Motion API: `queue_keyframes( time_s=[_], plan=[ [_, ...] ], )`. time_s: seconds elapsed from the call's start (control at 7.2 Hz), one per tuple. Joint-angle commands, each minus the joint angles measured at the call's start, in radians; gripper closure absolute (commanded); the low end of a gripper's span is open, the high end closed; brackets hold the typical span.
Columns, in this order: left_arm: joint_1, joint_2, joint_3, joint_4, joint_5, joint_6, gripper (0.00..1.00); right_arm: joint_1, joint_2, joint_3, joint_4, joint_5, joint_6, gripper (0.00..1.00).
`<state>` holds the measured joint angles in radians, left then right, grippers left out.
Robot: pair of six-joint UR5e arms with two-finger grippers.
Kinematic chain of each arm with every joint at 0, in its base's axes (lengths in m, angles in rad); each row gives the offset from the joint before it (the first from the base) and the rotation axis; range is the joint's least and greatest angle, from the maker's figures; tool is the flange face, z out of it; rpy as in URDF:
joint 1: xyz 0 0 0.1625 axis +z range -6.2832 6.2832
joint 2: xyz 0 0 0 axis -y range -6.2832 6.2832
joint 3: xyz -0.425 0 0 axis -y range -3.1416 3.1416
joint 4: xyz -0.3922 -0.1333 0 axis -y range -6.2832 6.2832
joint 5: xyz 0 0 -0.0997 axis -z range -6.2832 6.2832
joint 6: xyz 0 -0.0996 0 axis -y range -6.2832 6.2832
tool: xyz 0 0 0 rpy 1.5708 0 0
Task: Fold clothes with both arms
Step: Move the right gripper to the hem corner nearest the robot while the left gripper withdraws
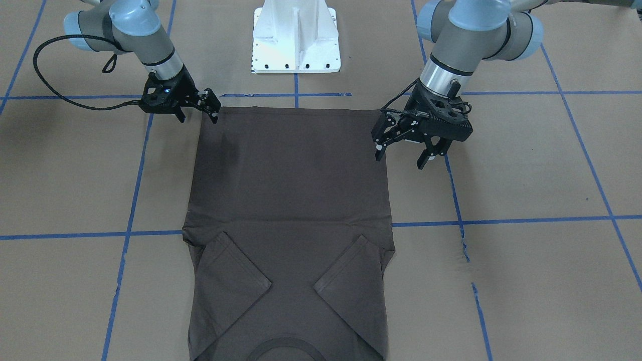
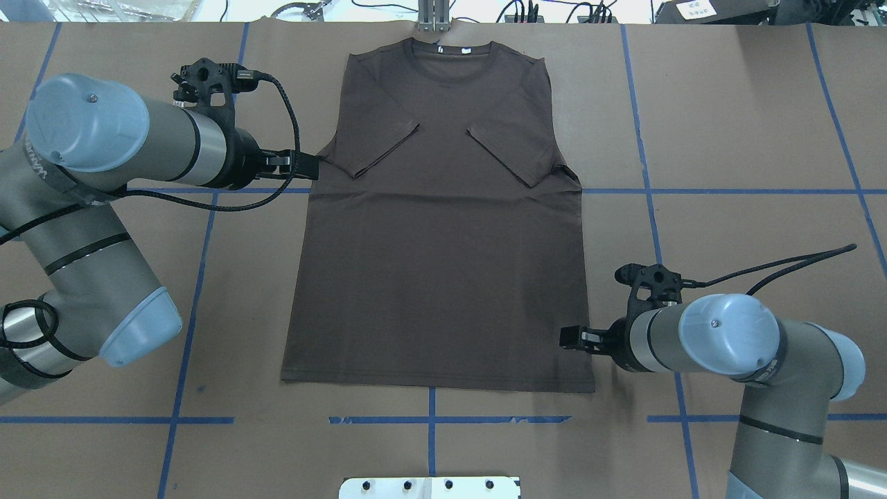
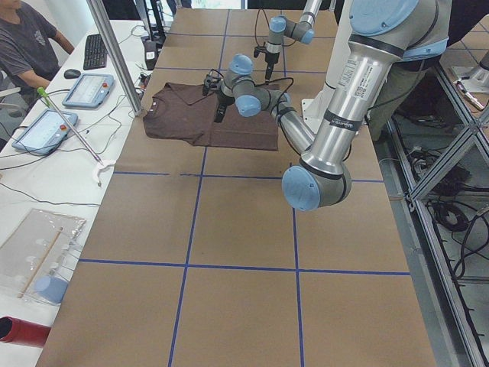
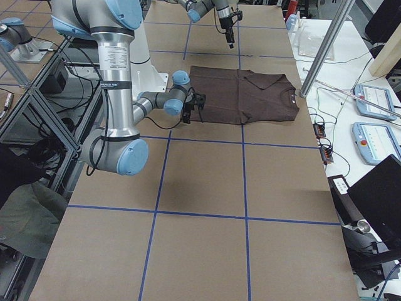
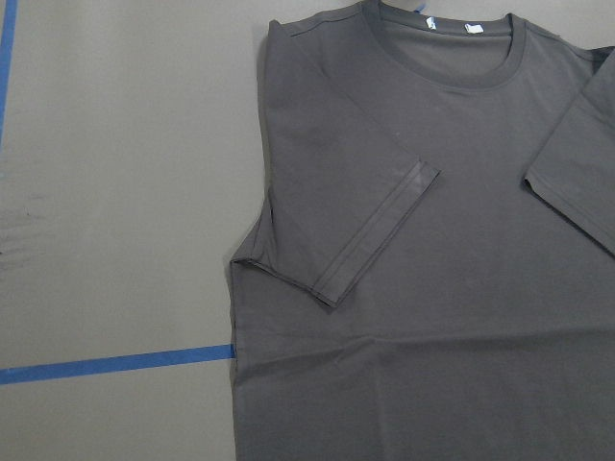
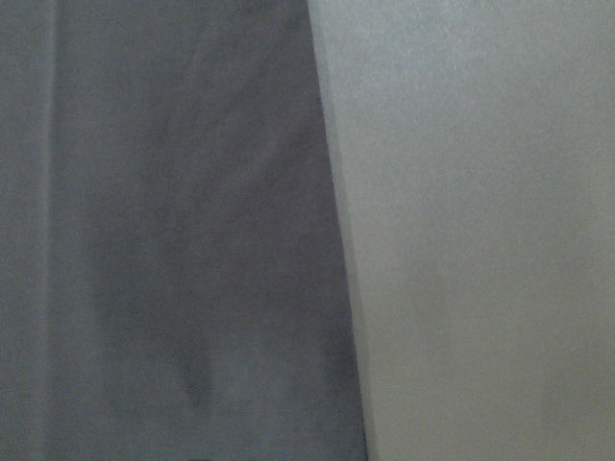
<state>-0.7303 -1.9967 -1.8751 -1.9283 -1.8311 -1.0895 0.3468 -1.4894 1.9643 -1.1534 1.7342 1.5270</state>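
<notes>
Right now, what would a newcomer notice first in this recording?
A dark brown T-shirt lies flat on the table, both sleeves folded in over the chest. The right gripper is open, low at a hem corner; the left gripper hangs open, higher, off the opposite edge.

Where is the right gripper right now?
In the overhead view, the right gripper sits at the T-shirt's right side edge, close to the hem corner nearest the robot.

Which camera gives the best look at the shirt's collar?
Overhead exterior: the whole collar and both white labels show. Left wrist is closer but crops its top; front-facing catches only an arc; side views show it tiny; right wrist misses it.
</notes>
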Motion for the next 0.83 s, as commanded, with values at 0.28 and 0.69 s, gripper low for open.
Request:
queue_keyframes(
  time_s=[0.28, 0.69],
  plan=[
    [0.002, -0.004, -0.004, 0.000, 0.000, -0.001, 0.00, -0.060, 0.057, 0.014, -0.143, -0.009, 0.021, 0.00],
    [0.003, -0.005, -0.001, 0.000, 0.000, -0.001, 0.00, -0.069, 0.054, 0.014, -0.143, -0.001, 0.033, 0.05]
  ],
)
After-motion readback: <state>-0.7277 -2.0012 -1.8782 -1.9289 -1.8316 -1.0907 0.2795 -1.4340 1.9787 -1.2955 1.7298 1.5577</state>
